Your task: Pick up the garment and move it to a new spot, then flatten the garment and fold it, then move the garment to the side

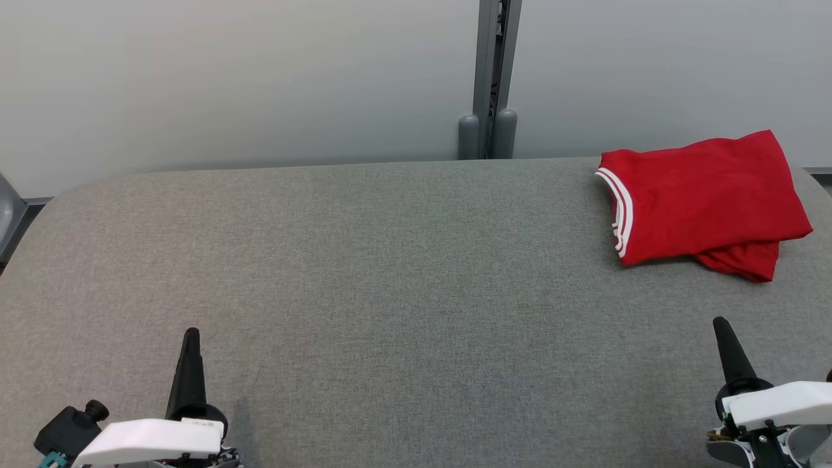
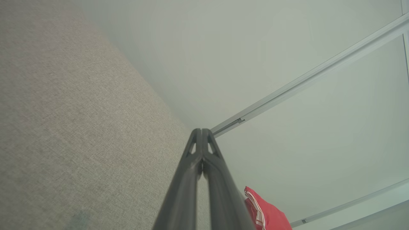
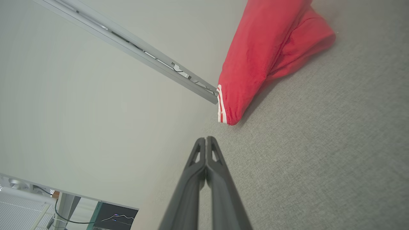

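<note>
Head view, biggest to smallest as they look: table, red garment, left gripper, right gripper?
1. table
2. red garment
3. left gripper and right gripper: about alike, both cut by the frame edge and nearest the camera, so unranked.

A red garment [image 1: 705,195] is seen folded into a compact, roughly rectangular bundle. It is laid flat on the grey fabric surface [image 1: 390,273], at the far right and close to the back edge. The edge turned toward the middle of the surface is trimmed with white stripes [image 1: 621,211]. A lower layer is left sticking out at the near right corner, and soft wrinkles are shown across the top layer.
</note>
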